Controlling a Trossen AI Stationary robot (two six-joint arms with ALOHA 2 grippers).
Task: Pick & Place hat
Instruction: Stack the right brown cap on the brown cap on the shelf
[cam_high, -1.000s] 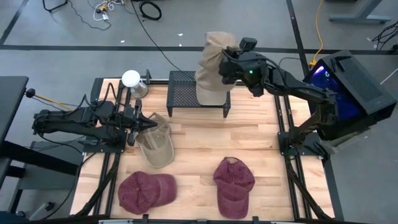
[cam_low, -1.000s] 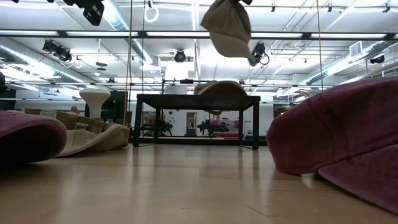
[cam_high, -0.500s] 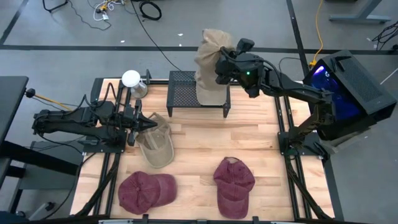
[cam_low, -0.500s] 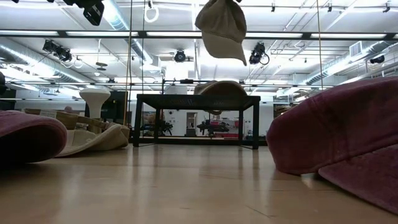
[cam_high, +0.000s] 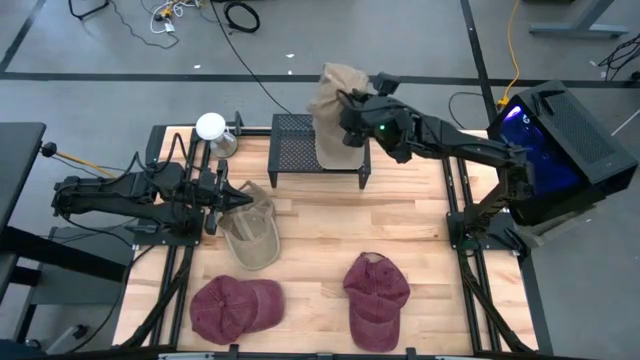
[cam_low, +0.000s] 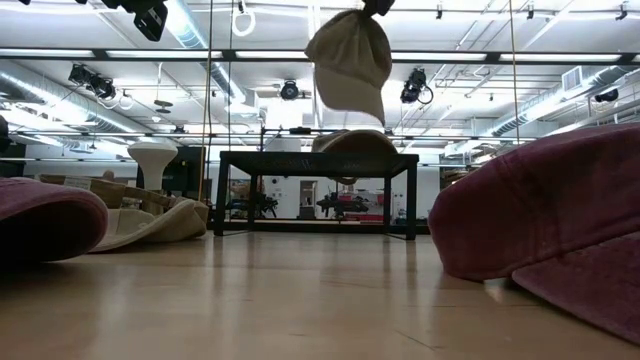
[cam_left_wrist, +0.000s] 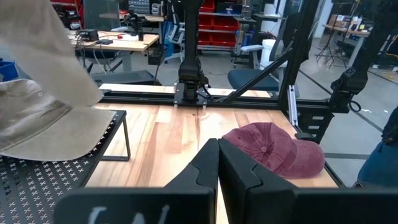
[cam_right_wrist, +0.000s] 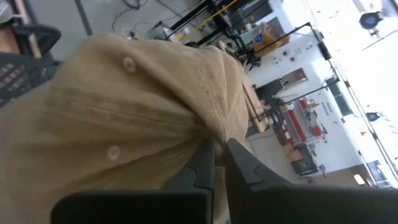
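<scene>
My right gripper (cam_high: 348, 110) is shut on a tan hat (cam_high: 330, 92) and holds it in the air above the black mesh stand (cam_high: 295, 150) at the table's far side. In the low view this hat (cam_low: 350, 62) hangs high over the stand (cam_low: 315, 160). A second tan hat (cam_low: 350, 143) rests on the stand's top. A third tan hat (cam_high: 250, 230) lies on the table at the left. My left gripper (cam_high: 240, 200) is shut, and its tips are over that hat's far edge; whether it touches the hat I cannot tell. My right gripper pinches a bunched fold of the hat's crown cloth (cam_right_wrist: 211, 127) between its two fingers. The hat is lifted clear and hangs slack below the fingers, with its brim end lowest (cam_low: 345, 105).
Two maroon hats (cam_high: 235, 305) (cam_high: 377, 295) lie near the table's near edge. A white round object (cam_high: 212, 128) stands at the far left corner. Bare wood lies between the stand and the maroon hats. Black frame rails run along both table sides.
My right gripper has carried the tan hat toward the table's left, over the stand. The hanging hat faces much the same way as before, and it now hangs a little lower. My left arm has kept still.
</scene>
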